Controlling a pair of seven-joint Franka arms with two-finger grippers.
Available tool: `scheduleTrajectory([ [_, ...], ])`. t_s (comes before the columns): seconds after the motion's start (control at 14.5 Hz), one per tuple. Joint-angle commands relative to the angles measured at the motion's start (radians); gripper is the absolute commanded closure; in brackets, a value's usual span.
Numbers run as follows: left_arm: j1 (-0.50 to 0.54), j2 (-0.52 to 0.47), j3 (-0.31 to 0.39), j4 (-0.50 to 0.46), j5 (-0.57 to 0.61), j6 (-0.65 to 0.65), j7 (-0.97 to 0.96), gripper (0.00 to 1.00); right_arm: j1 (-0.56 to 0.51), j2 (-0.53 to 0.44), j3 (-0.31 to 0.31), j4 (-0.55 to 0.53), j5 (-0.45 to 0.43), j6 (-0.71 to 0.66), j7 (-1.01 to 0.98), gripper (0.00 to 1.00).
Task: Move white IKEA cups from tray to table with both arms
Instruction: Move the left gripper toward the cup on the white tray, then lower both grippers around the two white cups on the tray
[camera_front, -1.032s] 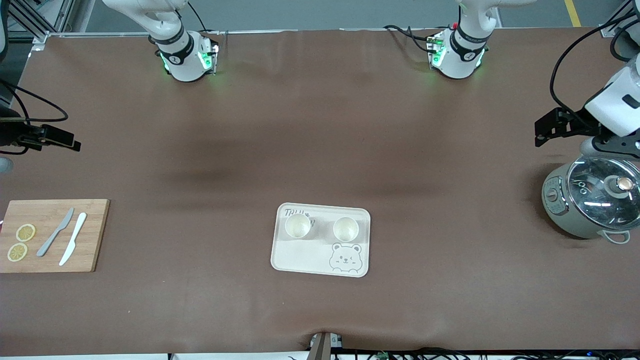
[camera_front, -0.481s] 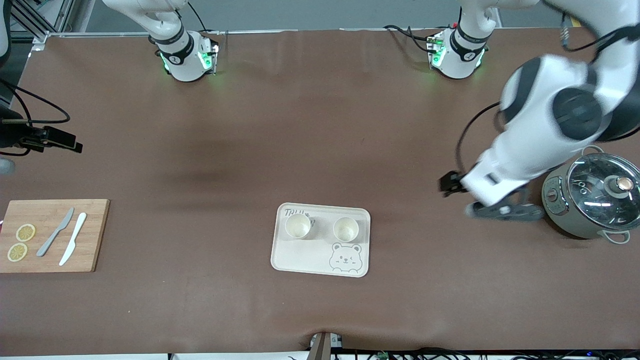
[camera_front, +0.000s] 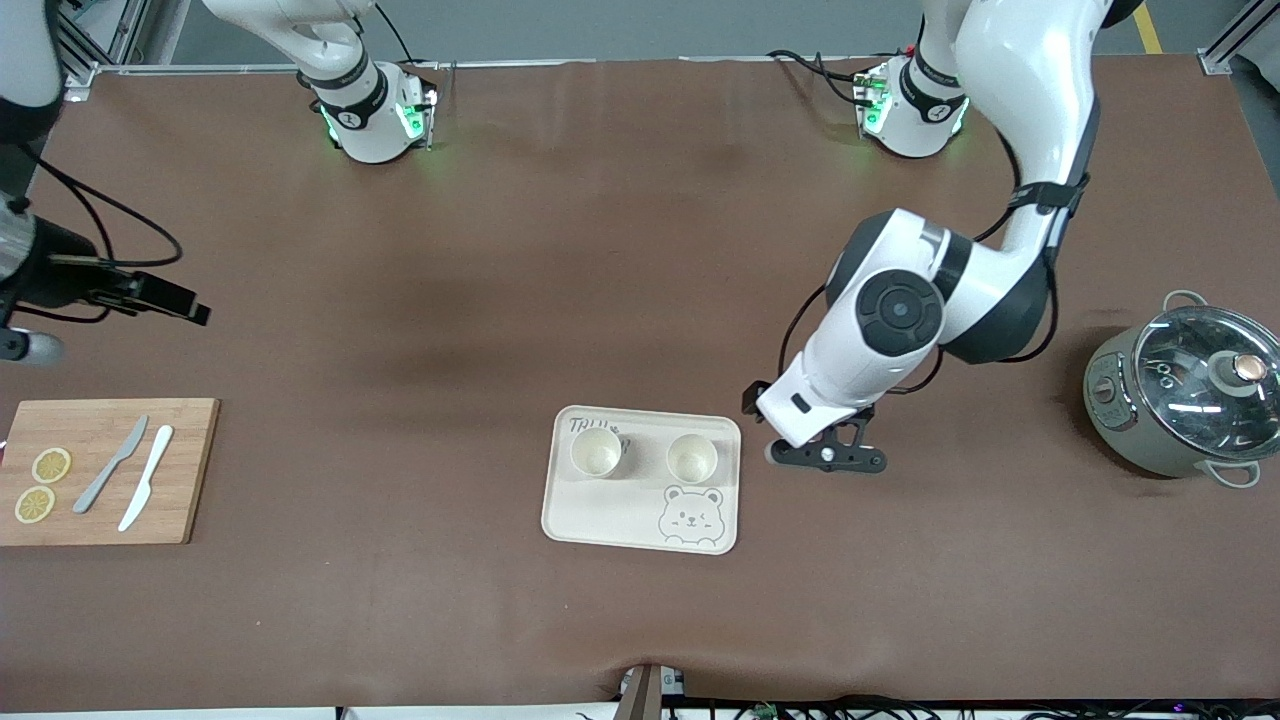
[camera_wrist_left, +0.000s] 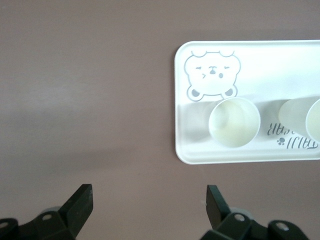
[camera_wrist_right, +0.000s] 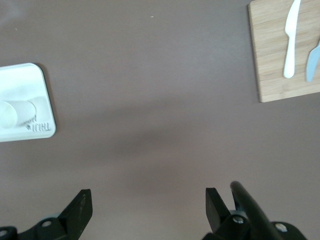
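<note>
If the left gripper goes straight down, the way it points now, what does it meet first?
Probably the bare brown table. The open left gripper hangs over it, beside the white bear tray; the nearest off-white cup lies off that line.

The two white IKEA cups (camera_front: 596, 451) (camera_front: 691, 457) stand apart on the bear tray (camera_front: 610, 520), a gap of bare tray between them. The left gripper (camera_wrist_left: 148, 207), fingers spread, hangs over bare table just beside the tray's edge, while the pot (camera_front: 1180, 400) and cutting board (camera_front: 180, 470) sit well apart at the table's ends
</note>
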Motion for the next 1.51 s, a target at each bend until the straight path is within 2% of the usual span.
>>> scheduleTrajectory([
  [0.0,-0.044,0.067,0.033,0.065,0.042,0.045,-0.009,0.0,0.077,0.029,-0.004,0.02,0.017,0.026,0.116,0.0],
  [0.14,-0.099,0.09,0.079,0.069,0.054,0.08,-0.03,0.0,0.149,0.068,-0.004,0.032,0.015,0.077,0.231,0.0],
  [0.55,-0.118,0.213,0.098,0.159,0.052,0.122,-0.093,0.0,0.292,0.213,-0.004,0.054,0.015,0.293,0.443,0.0],
  [0.83,-0.181,0.309,0.17,0.219,0.052,0.197,-0.136,0.0,0.361,0.3,-0.004,0.054,0.01,0.426,0.538,0.0],
  [1.44,-0.191,0.325,0.165,0.219,0.051,0.226,-0.154,0.0,0.462,0.48,-0.007,0.055,-0.01,0.68,0.64,0.0],
])
